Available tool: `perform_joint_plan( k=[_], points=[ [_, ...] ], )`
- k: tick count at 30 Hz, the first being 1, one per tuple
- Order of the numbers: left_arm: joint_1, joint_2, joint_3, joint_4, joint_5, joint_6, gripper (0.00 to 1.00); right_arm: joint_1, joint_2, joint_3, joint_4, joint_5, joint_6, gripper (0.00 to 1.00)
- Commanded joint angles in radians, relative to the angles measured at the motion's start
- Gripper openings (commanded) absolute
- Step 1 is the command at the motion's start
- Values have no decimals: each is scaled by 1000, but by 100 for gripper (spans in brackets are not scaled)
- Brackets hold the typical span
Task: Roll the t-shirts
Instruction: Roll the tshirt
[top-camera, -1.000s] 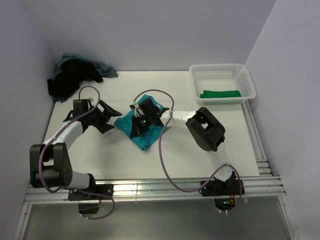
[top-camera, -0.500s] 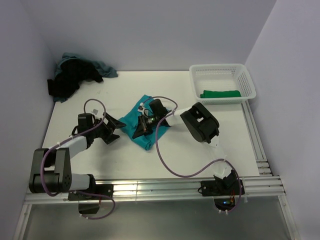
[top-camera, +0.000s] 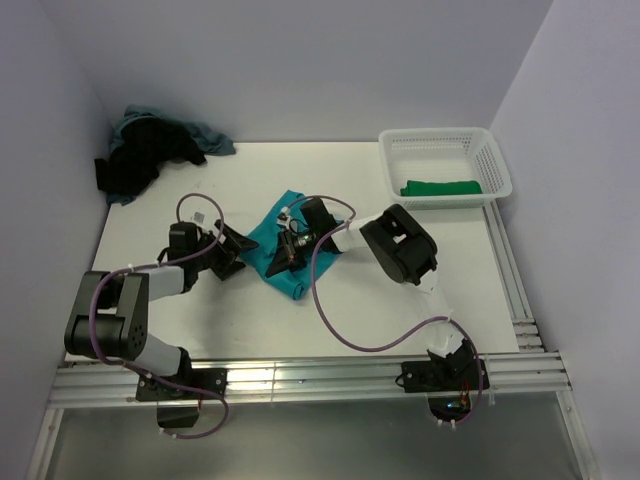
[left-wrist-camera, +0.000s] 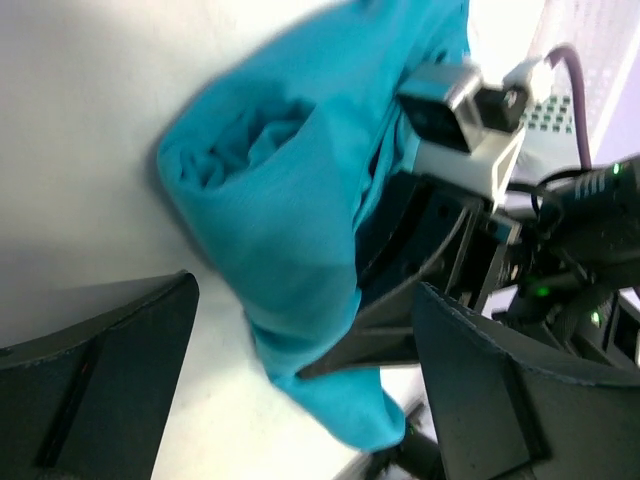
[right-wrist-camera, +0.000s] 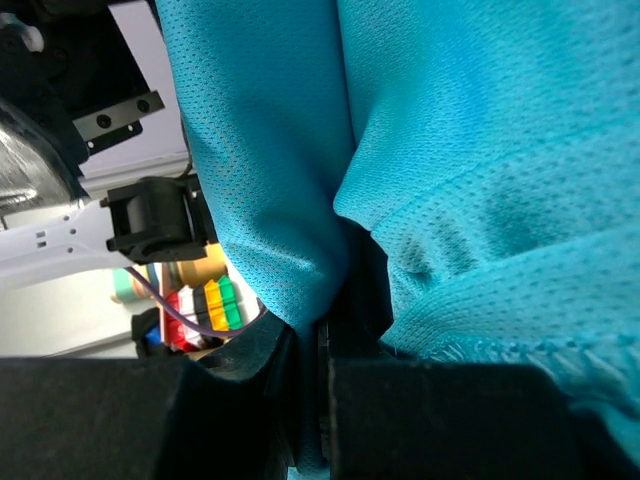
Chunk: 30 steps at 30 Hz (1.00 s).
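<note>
At mid-table, right gripper (top-camera: 283, 252) is pinching the teal t-shirt (top-camera: 287, 283), left gripper (top-camera: 237, 258) gaping beside it; a one-sided tug could unravel the roll.

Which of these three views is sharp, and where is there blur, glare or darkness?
Top external view: sharp, evenly lit, soft shadows only on the table. Left wrist view: slightly blurred throughout, the table glares white, the left gripper is dark. Right wrist view: the weave of the teal t-shirt is sharp in the middle; the right gripper at the bottom is black and out of focus.
</note>
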Motion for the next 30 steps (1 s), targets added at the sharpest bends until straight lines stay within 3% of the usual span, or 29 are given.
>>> perform_joint_plan(
  k=[1, 6, 9, 10, 15, 17, 18, 19, 22, 25, 30],
  points=[
    [-15, 11, 36, 35, -89, 30, 90, -3, 24, 10, 48, -31, 48, 0],
    [-25, 89, 44, 144, -96, -5, 76, -3, 25, -5, 88, -42, 82, 0],
    [-35, 130, 47, 190, -99, -24, 59, -1, 24, -8, 87, -48, 82, 0],
    [-39, 136, 49, 195, -106, -28, 48, -1, 22, -10, 79, -48, 73, 0],
    [-44, 164, 89, 167, -119, -16, 31, 0, 12, -1, -2, -47, 18, 0],
    [-44, 169, 107, 155, -119, -7, 15, 2, 9, 4, -19, -45, -2, 0],
    [-44, 170, 113, 147, -119, -5, 10, 3, 4, 4, -42, -41, -9, 6],
    [-44, 172, 118, 134, -115, 2, 1, 3, -1, 4, -53, -31, -25, 20],
    [-47, 161, 128, 89, -126, 19, 0, 2, -27, -4, -77, -19, -44, 36],
    [-47, 149, 132, 57, -155, 21, 0, 3, -70, -11, -131, 7, -84, 44],
    [-47, 135, 142, -6, -204, 5, 0, 11, -126, -22, -250, 50, -154, 46]
  ],
)
